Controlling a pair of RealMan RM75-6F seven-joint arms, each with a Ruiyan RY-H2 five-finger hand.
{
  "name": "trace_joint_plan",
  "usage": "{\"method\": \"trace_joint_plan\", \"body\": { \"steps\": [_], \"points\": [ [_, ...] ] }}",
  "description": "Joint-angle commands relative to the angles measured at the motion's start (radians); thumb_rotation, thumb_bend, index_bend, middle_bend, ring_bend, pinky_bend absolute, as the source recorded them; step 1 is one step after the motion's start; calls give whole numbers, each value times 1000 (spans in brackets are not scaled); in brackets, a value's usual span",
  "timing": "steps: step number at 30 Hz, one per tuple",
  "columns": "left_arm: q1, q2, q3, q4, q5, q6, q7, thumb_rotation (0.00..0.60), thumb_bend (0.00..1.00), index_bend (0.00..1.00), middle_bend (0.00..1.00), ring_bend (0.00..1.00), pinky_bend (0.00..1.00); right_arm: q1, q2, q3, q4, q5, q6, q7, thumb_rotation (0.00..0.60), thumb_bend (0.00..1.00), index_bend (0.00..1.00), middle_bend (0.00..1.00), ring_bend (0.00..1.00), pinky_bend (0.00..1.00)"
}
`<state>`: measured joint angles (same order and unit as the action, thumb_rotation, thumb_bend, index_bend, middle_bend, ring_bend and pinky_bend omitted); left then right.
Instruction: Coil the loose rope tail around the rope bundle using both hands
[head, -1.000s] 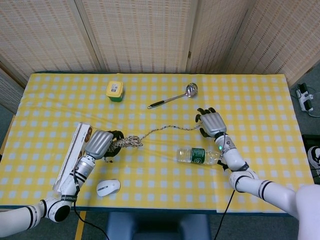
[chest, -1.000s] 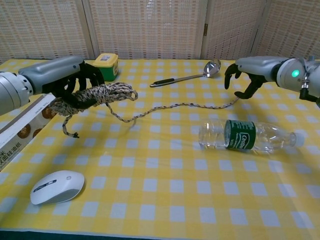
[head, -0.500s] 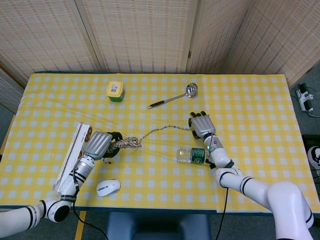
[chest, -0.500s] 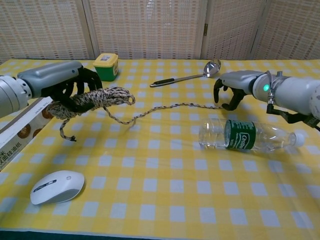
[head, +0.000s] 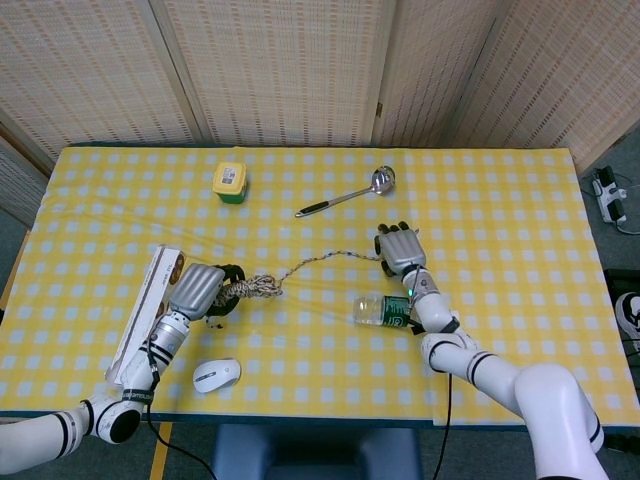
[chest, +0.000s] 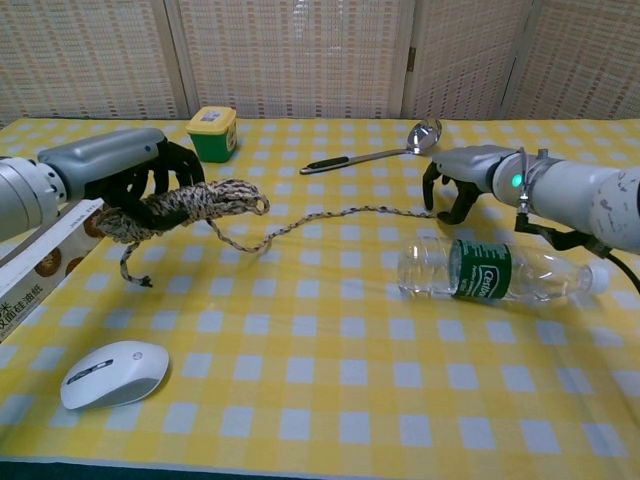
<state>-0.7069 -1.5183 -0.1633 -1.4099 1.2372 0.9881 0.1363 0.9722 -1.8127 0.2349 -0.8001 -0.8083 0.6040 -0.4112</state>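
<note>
My left hand (head: 203, 290) (chest: 118, 168) grips the speckled rope bundle (head: 253, 287) (chest: 190, 203) and holds it just above the table at the left. A short end dangles below it. The loose rope tail (head: 325, 259) (chest: 340, 214) snakes rightward across the yellow checked cloth. Its far end lies under the curled fingers of my right hand (head: 397, 250) (chest: 462, 180), which pinches it against the table near the middle.
A clear water bottle (head: 390, 310) (chest: 490, 272) lies just in front of my right hand. A metal ladle (head: 345, 193) (chest: 375, 152) and a green tub (head: 229, 181) (chest: 212, 132) sit further back. A white mouse (head: 216, 375) (chest: 113, 373) and a cookie box (head: 145, 315) (chest: 40, 250) are near my left arm.
My right hand has slid left toward the bundle with its fingers curling down, dragging the tail's end with it. The left hand lowered the bundle slightly.
</note>
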Motion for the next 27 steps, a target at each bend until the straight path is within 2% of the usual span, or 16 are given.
{"method": "trace_joint_plan", "body": {
  "steps": [1,27],
  "points": [
    [0,-3,0,5,-2,-3,-2,600,541,619,663,599,699,0,-12,2,18,-4,4,6,600,408,460,187,181,116],
    [4,-14,2,31,-4,-10,-12,600,540,620,663,592,699,4,-60,16,99,-44,-20,31,600,394,542,244,191,134]
  ]
}}
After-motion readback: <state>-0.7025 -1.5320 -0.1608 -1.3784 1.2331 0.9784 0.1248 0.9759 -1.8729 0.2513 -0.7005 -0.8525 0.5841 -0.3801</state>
